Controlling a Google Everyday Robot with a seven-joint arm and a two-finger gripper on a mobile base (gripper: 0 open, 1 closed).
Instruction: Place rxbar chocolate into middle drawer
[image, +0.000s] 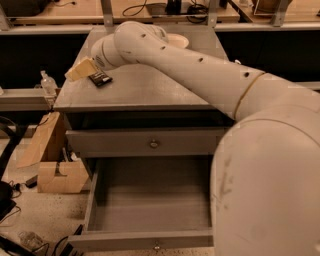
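Cabinet top (150, 89): rxbar chocolate (100, 78) just beside gripper (80, 70).

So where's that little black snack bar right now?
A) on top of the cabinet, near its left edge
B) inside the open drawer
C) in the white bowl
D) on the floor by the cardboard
A: the rxbar chocolate lies on the cabinet top, beside the gripper; the pulled-out middle drawer holds nothing.

One camera looks down along the arm (200, 65) toward gripper (82, 69) over cabinet (165, 89).
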